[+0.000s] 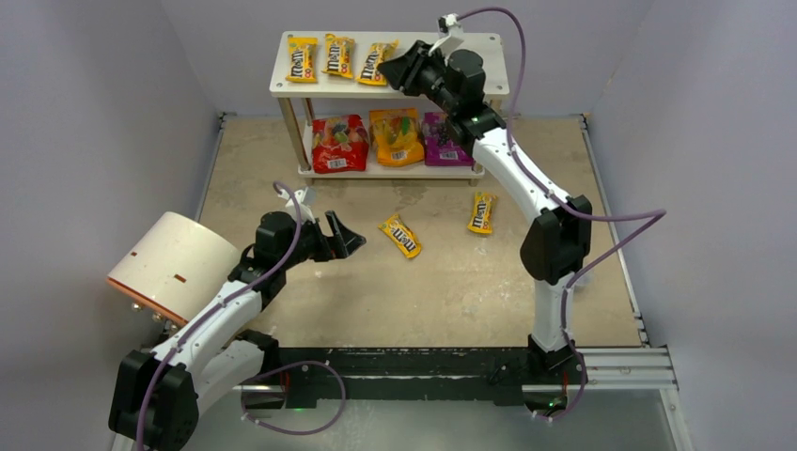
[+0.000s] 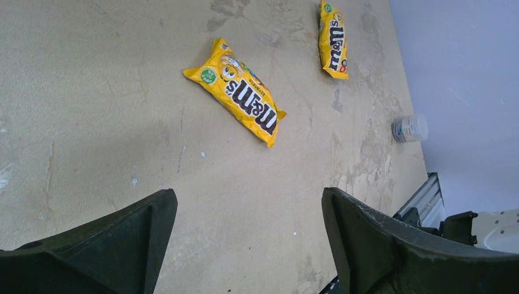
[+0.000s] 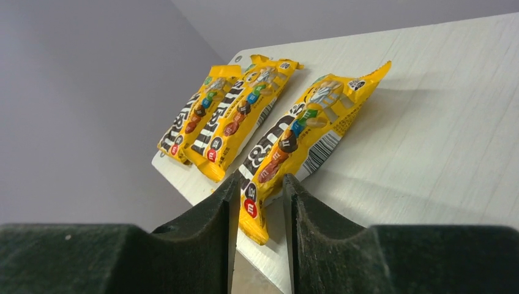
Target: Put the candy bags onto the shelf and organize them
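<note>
Three yellow M&M's packets (image 1: 302,59) (image 1: 339,55) (image 1: 376,63) lie on the shelf's top board (image 1: 489,42). Red (image 1: 339,144), orange (image 1: 396,136) and purple (image 1: 442,141) pouches stand on the lower board. My right gripper (image 1: 395,70) is at the third packet (image 3: 300,131). Its jaws stand narrowly apart on either side of the packet's near end, with a gap at the right finger (image 3: 306,208). Two more packets (image 1: 401,235) (image 1: 481,212) lie on the table. My left gripper (image 1: 352,240) is open and empty, short of the nearer packet (image 2: 242,98); the other (image 2: 334,40) lies beyond.
A white-and-orange cylinder (image 1: 174,266) lies on its side at the left, beside my left arm. A small clear round object (image 2: 410,127) sits near the table's right edge. The top board's right half (image 3: 440,122) is bare. Grey walls enclose the table.
</note>
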You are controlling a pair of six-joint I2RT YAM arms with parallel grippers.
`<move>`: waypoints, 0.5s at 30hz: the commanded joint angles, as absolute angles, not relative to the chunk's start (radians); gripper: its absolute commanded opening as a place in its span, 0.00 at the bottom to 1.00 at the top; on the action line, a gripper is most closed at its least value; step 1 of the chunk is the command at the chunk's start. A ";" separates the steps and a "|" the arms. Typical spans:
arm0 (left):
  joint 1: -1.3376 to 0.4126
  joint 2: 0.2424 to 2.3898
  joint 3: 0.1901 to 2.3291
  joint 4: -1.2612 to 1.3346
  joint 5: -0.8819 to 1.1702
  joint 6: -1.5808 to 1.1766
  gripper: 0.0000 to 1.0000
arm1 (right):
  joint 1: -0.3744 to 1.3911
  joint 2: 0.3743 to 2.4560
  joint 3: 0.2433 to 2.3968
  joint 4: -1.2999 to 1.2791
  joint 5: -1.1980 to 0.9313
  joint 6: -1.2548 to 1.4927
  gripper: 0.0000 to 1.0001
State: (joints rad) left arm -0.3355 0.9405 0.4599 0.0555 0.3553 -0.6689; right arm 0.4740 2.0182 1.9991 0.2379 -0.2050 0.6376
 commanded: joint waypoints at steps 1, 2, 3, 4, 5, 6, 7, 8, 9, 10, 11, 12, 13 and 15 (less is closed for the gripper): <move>-0.338 0.935 0.452 0.103 0.357 -0.662 0.92 | 0.485 1.978 1.979 0.223 -0.227 0.624 0.35; -0.339 0.936 0.452 0.103 0.357 -0.661 0.92 | 0.485 1.979 1.981 0.217 -0.220 0.620 0.35; -0.338 0.934 0.451 0.103 0.357 -0.662 0.92 | 0.485 1.979 1.984 0.207 -0.206 0.617 0.35; -0.338 0.933 0.451 0.102 0.357 -0.661 0.92 | 0.484 1.974 1.986 0.196 -0.187 0.609 0.35; -0.338 0.931 0.452 0.101 0.357 -0.661 0.92 | 0.485 1.970 1.986 0.187 -0.171 0.601 0.36; -0.338 0.930 0.452 0.098 0.357 -0.661 0.92 | 0.485 1.962 1.986 0.177 -0.152 0.595 0.38; -0.339 0.930 0.451 0.097 0.356 -0.661 0.92 | 0.485 1.951 1.982 0.168 -0.140 0.587 0.39; -0.338 0.928 0.451 0.099 0.356 -0.660 0.92 | 0.485 1.939 1.974 0.163 -0.131 0.583 0.40; -0.339 0.928 0.450 0.100 0.357 -0.660 0.92 | 0.485 1.922 1.963 0.163 -0.119 0.577 0.40; -0.337 0.928 0.451 0.100 0.357 -0.660 0.92 | 0.485 1.907 1.950 0.164 -0.107 0.569 0.40; -0.337 0.927 0.450 0.100 0.357 -0.659 0.92 | 0.485 1.889 1.933 0.171 -0.094 0.560 0.41; -0.338 0.928 0.450 0.100 0.357 -0.660 0.92 | 0.485 1.872 1.915 0.179 -0.073 0.547 0.42; -0.338 0.928 0.451 0.101 0.357 -0.660 0.92 | 0.486 1.857 1.902 0.182 -0.066 0.534 0.43; -0.338 0.928 0.451 0.101 0.359 -0.658 0.92 | 0.487 1.843 1.893 0.167 -0.081 0.509 0.45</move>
